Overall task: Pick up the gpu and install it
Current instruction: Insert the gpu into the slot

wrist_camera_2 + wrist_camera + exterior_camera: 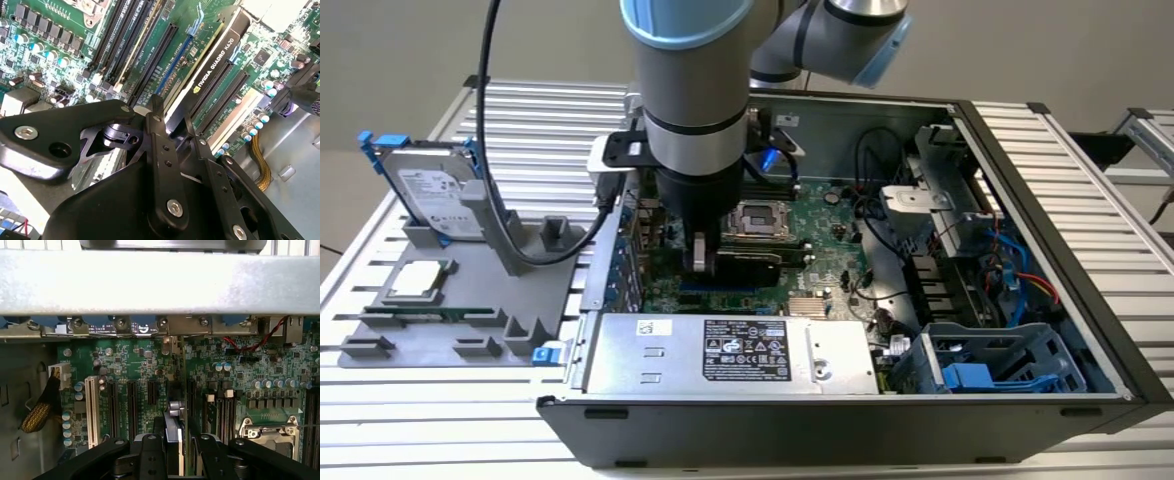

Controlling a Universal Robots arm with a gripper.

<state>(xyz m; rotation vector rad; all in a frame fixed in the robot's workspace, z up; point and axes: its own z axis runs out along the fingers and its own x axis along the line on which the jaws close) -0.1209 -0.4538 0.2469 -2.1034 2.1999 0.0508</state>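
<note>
The gpu [755,267] stands on edge over the green motherboard [834,215] inside the open computer case, down among the expansion slots. In the second wrist view its black cooler edge [220,55] runs along a long black slot. My gripper [704,254] reaches straight down into the case. Its black fingers [156,112] close on the card's near end. In the first wrist view the card's thin edge [173,437] sits between the two fingers, pointing toward the case's rear bracket row [150,327].
The silver power supply [727,355] lies at the case front and a blue drive cage [987,365] at its right. The processor socket [761,215] sits beside the card. Outside, a grey fixture [467,300] holds a hard drive [438,190], a chip [420,280] and a memory stick [434,313].
</note>
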